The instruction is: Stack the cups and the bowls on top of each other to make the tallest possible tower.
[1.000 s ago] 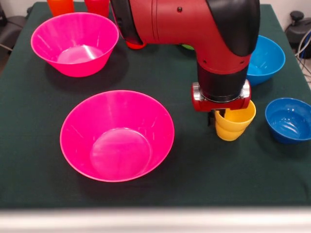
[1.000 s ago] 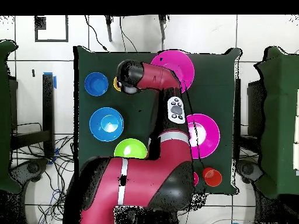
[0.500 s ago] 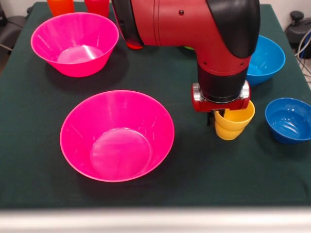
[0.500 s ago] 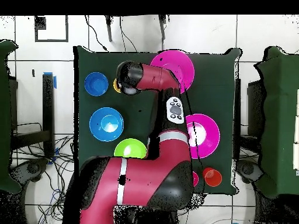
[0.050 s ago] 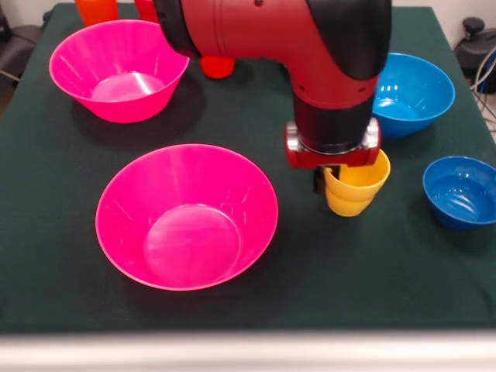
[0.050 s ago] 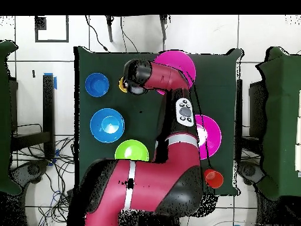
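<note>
1. Gripper (image 5: 339,180): hangs below the red and black arm (image 5: 310,46). One dark finger shows at the yellow cup's (image 5: 355,186) left rim; the other is hidden inside or behind the cup. It is clenched on the cup's rim wall.
2. Yellow cup: upright, mouth up, bulged base showing. Held directly under the wrist flange, slightly to its right in the front view. Whether its base touches the green table cloth (image 5: 62,232) or is just clear of it, I cannot tell.
3. Overhead view: only a sliver of the yellow cup (image 6: 122,83) peeks out beside the arm's wrist; the gripper itself is covered by the arm.
4. Near pink bowl (image 5: 186,215): upright and empty, to the left of the held cup in the front view, apart from it with bare cloth between.
5. Far pink bowl (image 5: 118,68): upright, at the table's upper left in the front view, well apart from the gripper.
6. Light blue bowl (image 5: 411,93): behind and right of the cup, near but not touching.
7. Small dark blue bowl (image 5: 461,191): right of the cup, apart from it.
8. Overhead only: lime green bowl (image 6: 131,151), close to the arm's base.
9. Orange cup (image 5: 96,10) and red cup (image 5: 218,67): partly visible at the far edge.
</note>
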Robot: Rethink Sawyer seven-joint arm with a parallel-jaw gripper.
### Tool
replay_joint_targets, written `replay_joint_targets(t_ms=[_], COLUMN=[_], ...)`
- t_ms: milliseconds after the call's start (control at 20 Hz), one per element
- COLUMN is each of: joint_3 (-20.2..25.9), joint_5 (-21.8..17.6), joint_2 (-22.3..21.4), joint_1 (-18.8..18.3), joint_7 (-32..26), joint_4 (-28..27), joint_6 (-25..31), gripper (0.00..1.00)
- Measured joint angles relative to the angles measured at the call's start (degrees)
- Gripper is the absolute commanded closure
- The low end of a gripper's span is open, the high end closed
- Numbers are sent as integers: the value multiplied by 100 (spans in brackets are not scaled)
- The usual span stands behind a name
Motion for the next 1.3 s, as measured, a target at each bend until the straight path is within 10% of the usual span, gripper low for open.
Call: replay_joint_targets(t_ms=[550, 1300], joint_3=[0, 50], joint_5=[1, -43], joint_2=[-458, -307], joint_1=[-195, -319], joint_7=[0, 0], joint_4=[-70, -457], joint_6=[1256, 1520], gripper=[100, 100])
